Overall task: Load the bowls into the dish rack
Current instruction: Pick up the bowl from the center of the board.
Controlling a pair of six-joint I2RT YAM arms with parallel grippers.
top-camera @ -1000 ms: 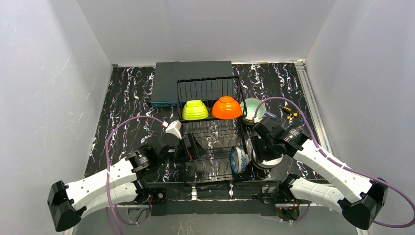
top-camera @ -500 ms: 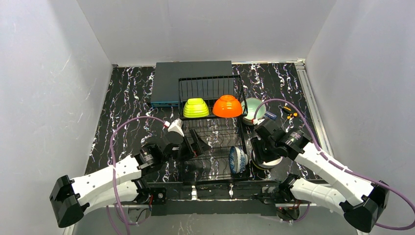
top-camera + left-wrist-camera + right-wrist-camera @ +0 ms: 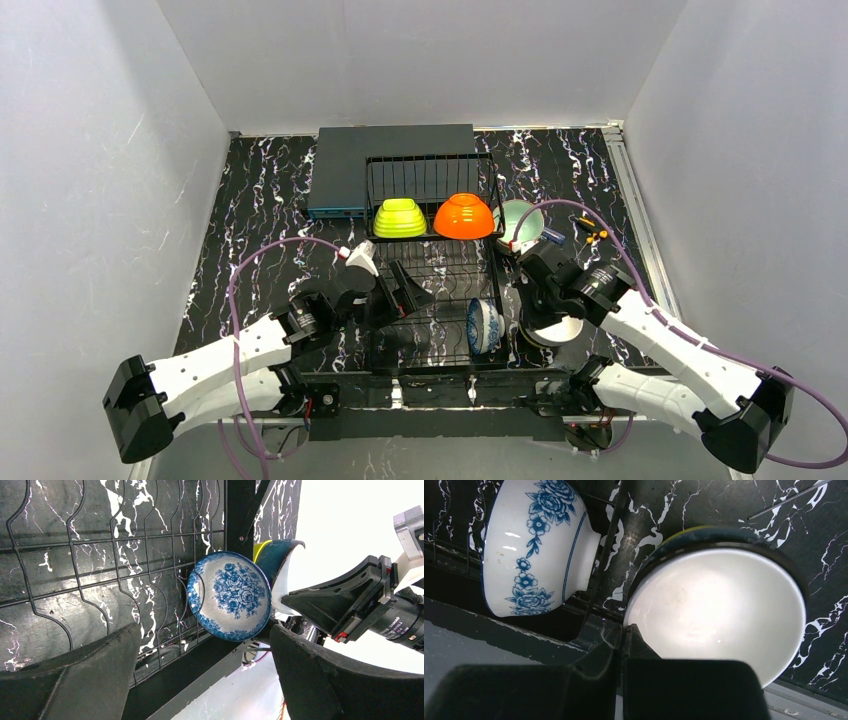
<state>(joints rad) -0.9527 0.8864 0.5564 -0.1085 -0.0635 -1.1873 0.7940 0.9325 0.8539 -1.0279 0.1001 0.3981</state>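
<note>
Pinching the near rim of a white-lined bowl (image 3: 714, 605), the right gripper (image 3: 623, 636) is closed; the bowl spreads toward 1 o'clock, just outside the dish rack (image 3: 432, 268). At 11 o'clock a blue-flowered bowl (image 3: 534, 545) stands on edge in the rack. The raised tier holds a lime bowl (image 3: 399, 220) and an orange bowl (image 3: 463, 218). The left gripper (image 3: 398, 293) gapes wide, empty.
</note>
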